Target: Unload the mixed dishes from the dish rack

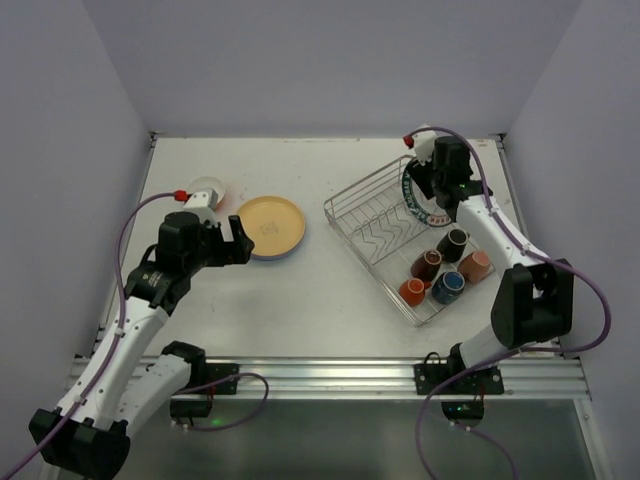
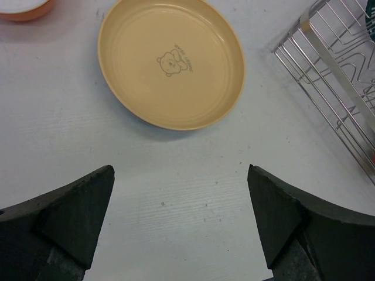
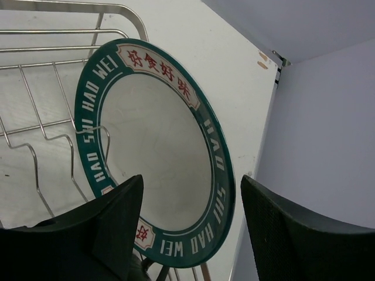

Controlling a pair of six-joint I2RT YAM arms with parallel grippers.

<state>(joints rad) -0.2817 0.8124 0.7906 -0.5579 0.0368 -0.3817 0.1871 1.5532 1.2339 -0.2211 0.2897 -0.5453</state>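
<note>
Sitting in dish rack, plate, five mugs

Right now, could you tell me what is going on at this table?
The dish rack is being unloaded. The right arm's fingers are open on either side of the green-rimmed plate, which stands at the rack's far end, not yet gripped. The left arm's fingers are open and empty above the table, near the tan plate and orange bowl already set out. Five mugs sit in the rack.
</note>
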